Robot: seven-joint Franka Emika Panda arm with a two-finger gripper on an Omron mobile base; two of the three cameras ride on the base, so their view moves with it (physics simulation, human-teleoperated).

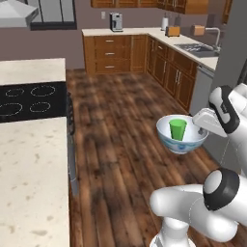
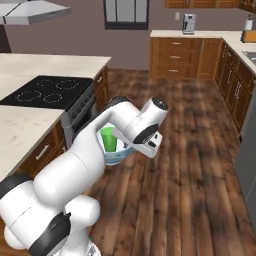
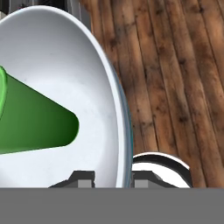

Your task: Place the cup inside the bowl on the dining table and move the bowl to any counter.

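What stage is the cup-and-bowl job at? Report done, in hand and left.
Done: the cup stands upright inside the bowl. In hand: the gripper is clamped on the bowl's rim, one finger inside and one outside, carrying it above the wooden floor, off the dining table. Left: setting the bowl down on the counter by the sink.
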